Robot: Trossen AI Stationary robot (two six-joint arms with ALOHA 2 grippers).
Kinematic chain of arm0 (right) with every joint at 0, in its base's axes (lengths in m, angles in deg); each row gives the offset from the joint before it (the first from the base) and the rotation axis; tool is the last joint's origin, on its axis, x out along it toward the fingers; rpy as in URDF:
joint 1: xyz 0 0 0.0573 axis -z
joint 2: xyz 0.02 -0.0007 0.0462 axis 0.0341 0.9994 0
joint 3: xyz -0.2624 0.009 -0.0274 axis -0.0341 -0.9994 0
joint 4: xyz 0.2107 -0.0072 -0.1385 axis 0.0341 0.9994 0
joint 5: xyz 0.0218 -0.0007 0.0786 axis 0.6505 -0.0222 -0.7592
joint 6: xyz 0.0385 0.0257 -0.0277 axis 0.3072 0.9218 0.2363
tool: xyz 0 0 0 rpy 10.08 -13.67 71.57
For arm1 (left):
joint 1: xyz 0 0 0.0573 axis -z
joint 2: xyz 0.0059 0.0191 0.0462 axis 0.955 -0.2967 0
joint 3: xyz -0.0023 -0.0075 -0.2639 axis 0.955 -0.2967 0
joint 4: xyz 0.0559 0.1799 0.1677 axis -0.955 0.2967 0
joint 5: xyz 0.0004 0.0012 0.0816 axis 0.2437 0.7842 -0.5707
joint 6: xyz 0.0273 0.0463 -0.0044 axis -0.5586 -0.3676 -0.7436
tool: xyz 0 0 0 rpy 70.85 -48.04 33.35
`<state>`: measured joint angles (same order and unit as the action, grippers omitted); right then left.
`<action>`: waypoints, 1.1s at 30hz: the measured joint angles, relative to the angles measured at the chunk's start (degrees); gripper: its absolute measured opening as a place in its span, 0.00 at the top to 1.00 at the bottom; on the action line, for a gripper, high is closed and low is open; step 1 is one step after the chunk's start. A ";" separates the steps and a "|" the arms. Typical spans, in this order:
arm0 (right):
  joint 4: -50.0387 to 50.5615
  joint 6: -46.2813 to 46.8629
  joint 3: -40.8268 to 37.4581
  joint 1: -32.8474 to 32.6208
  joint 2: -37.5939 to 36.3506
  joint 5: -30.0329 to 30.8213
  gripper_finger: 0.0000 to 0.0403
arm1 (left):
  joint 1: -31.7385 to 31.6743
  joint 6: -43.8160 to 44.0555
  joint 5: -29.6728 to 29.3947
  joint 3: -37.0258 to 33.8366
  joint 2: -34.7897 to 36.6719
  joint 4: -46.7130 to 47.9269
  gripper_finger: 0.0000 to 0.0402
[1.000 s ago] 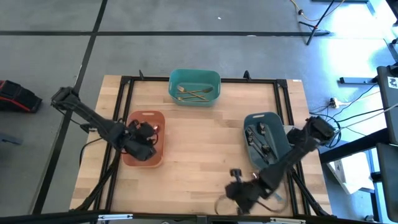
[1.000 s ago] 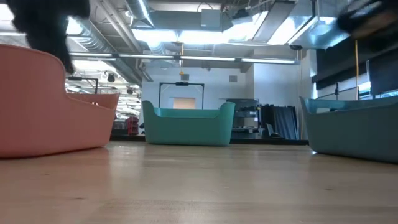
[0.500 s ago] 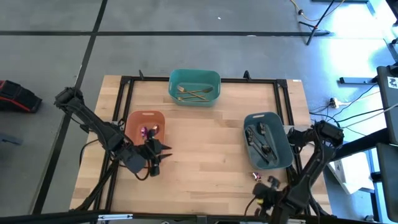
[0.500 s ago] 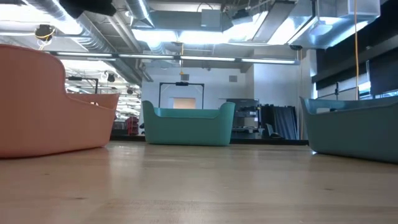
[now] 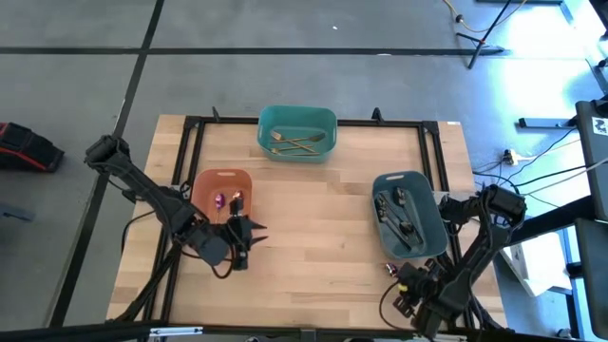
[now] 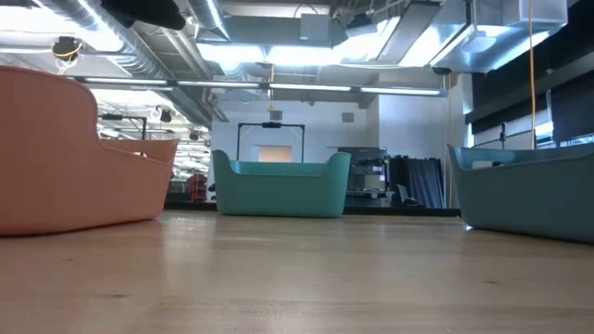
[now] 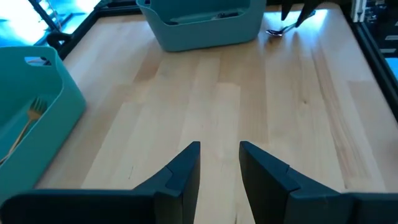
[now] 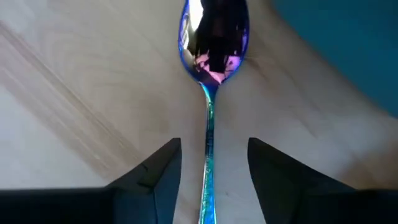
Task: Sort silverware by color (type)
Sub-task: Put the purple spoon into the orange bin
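No legible brand, label or writing is seen; the worktop (image 5: 313,209) is pale wood planking in a black frame on grey floor, with a ceiling-lit workshop behind. The right gripper (image 8: 208,163) sits at the worktop's 5 o'clock corner, jaws open astride the handle of an iridescent purple-blue spoon (image 8: 213,43) lying flat beside the grey-blue bin (image 5: 408,214). The left gripper (image 7: 219,163), jaws open and empty, is at 8 o'clock by the orange bin (image 5: 220,190); gold forks (image 5: 296,143) lie in the teal bin (image 5: 297,132) at 12 o'clock.
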<state>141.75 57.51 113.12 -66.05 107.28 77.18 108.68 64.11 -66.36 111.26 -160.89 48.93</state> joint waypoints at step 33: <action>-20.57 -57.68 5.88 14.48 0.15 35.45 1.00 | 2.61 -2.21 -1.13 -8.24 -3.31 -25.60 0.73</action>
<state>121.18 -0.18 119.00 -51.57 107.44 112.63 111.29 61.91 -67.50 103.02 -164.20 23.33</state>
